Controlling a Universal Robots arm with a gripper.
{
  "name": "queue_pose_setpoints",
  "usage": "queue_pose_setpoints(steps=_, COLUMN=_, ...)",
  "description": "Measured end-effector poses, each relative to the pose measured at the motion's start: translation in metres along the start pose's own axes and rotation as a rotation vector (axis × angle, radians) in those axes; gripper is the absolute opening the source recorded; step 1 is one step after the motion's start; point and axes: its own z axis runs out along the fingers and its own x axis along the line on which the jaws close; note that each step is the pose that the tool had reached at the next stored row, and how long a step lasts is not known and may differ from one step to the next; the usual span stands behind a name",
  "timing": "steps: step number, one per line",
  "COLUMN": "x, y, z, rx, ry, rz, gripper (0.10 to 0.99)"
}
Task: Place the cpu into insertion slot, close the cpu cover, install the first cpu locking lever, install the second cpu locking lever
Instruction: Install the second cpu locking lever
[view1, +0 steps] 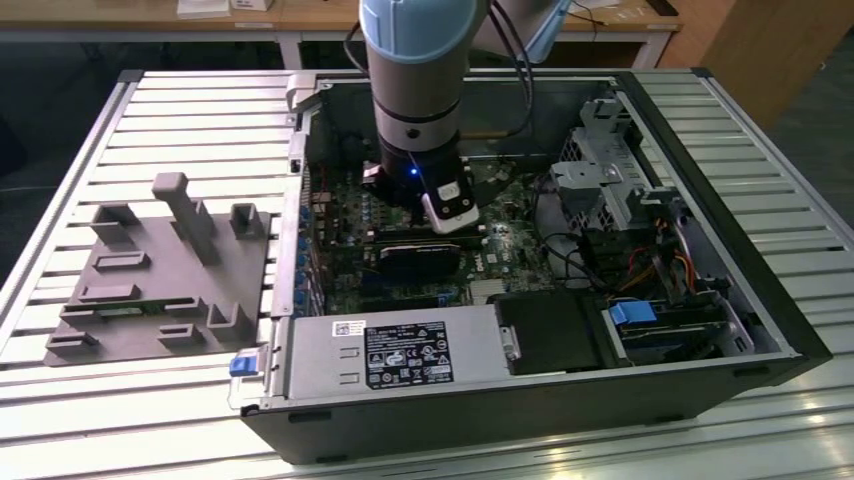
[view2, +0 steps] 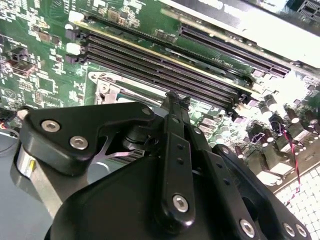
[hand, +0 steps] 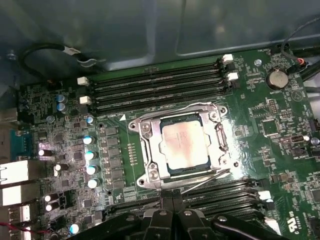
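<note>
a white label is seen on the grey box at the case front, but its print is too small to read. the flat silvery-beige square cpu (hand: 183, 144) is seated in the silver-rimmed insertion slot (hand: 150, 167), under the thin metal cpu cover (hand: 220, 135). the black gripper's (hand: 172, 204) fingers are pressed together, just beside the slot.

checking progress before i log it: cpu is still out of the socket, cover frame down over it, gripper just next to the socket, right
Not quite. In the first wrist view the cpu already sits in the insertion slot, framed by the lowered cpu cover. The gripper is indeed just beside the socket.
</note>
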Motion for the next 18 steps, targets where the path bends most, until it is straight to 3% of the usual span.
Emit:
queue_pose_setpoints(steps=5, x=0.0049, y=-0.0024, z=0.0048, rx=-0.018, ry=0.0047, rz=-0.004, gripper=0.106)
queue_pose_setpoints(steps=9, x=0.0057, y=-0.0045, z=0.0082, rx=-0.04, ry=0.0097, rz=-0.006, gripper=0.106)
queue_pose_setpoints(steps=10, x=0.0055, y=-0.0095, z=0.0101, rx=-0.056, ry=0.0132, rz=-0.008, gripper=0.106)
queue_pose_setpoints(steps=14, x=0.0061, y=-0.0136, z=0.011, rx=-0.064, ry=0.0151, rz=-0.009, gripper=0.106)
queue_pose_setpoints(steps=18, x=0.0125, y=-0.0155, z=0.0131, rx=-0.071, ry=0.0166, rz=-0.009, gripper=0.106)
